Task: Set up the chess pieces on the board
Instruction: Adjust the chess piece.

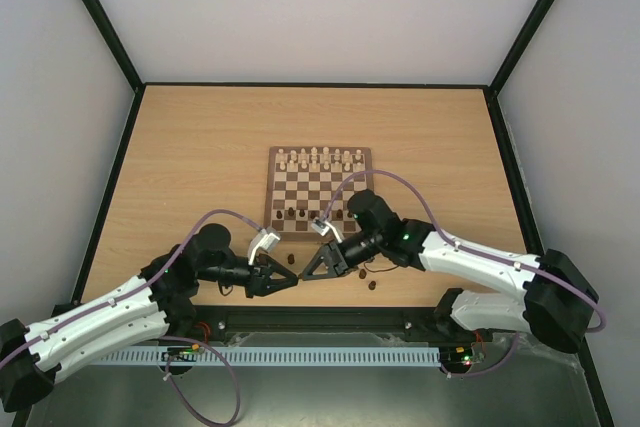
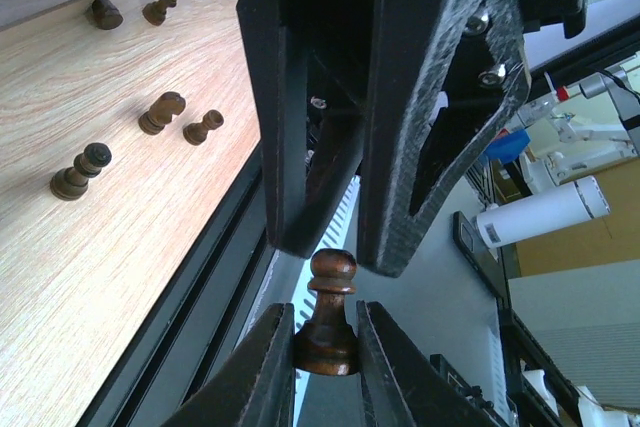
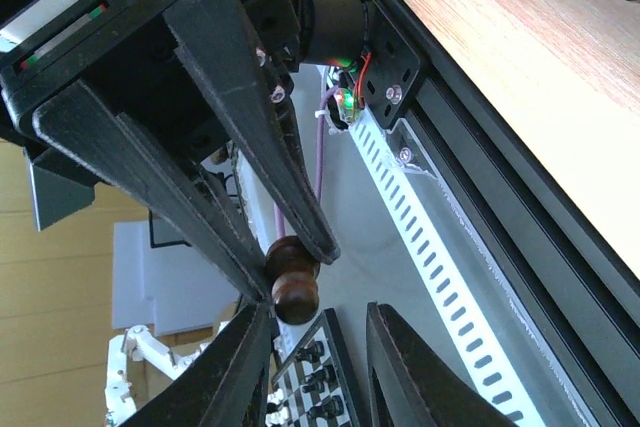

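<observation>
Pawn [image 2: 327, 322], dark brown and round-headed, sits clamped by its base in your left fingers [image 2: 262, 387] over the near edge of the pale wooden bench [image 1: 200, 167], short of the board [image 1: 320, 197]. Your right fingers [image 2: 430, 147] flank its head, but you cannot tell if they grip. Plain walls [image 1: 300, 7] surround.

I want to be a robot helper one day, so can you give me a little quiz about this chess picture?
1. True or false: the left hand is pinching a pale cream piece.
2. Where do the pale pieces stand? A: on the far rows of the board. B: lying off the board. C: in a box.
3. Which part of the dark pawn sits between the left hand's fingers?

Key: 1 false, it pinches a dark pawn. 2 A. 3 its base.
</observation>
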Tool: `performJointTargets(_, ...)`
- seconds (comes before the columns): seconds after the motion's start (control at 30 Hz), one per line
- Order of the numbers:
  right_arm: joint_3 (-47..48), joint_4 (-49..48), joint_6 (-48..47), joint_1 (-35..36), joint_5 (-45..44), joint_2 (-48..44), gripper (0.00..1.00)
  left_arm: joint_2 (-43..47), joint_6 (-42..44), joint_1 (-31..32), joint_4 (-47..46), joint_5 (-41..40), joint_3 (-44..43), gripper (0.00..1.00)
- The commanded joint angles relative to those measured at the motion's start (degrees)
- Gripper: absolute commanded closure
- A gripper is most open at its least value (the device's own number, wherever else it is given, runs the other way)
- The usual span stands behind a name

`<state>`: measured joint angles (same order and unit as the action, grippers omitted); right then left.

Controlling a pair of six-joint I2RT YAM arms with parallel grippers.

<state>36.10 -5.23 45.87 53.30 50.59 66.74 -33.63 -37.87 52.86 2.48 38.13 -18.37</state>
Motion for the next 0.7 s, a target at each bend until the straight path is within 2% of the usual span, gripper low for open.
performJointTargets(0.0, 1.8, -2.3, 1.0, 1.1, 0.0, 1.9, 0.74, 0.4, 0.6, 0.3, -0.7, 1.1, -1.2, 0.82)
performJointTargets(0.33, 2.7, -3.0, 0.9, 2.2, -0.3, 3.6, 0.81, 0.4, 0.8, 0.3, -0.6, 0.9, -1.4, 0.82)
performJointTargets(0.5, 2.8, -3.0, 0.7, 2.4, -0.3, 3.9, 0.9, 0.4, 0.7, 0.3, -0.8, 0.7, -1.1, 0.82)
performJointTargets(0.6, 2.8, -3.0, 0.6, 2.5, -0.6, 3.9, 0.93, 0.3, 0.8, 0.3, -0.6, -0.1, -1.3, 0.78)
performJointTargets(0.67, 2.7, -2.6, 0.3, 2.6, -1.4, 3.5, 0.95, 0.4, 0.9, 0.3, -0.4, -0.6, -1.6, 0.71)
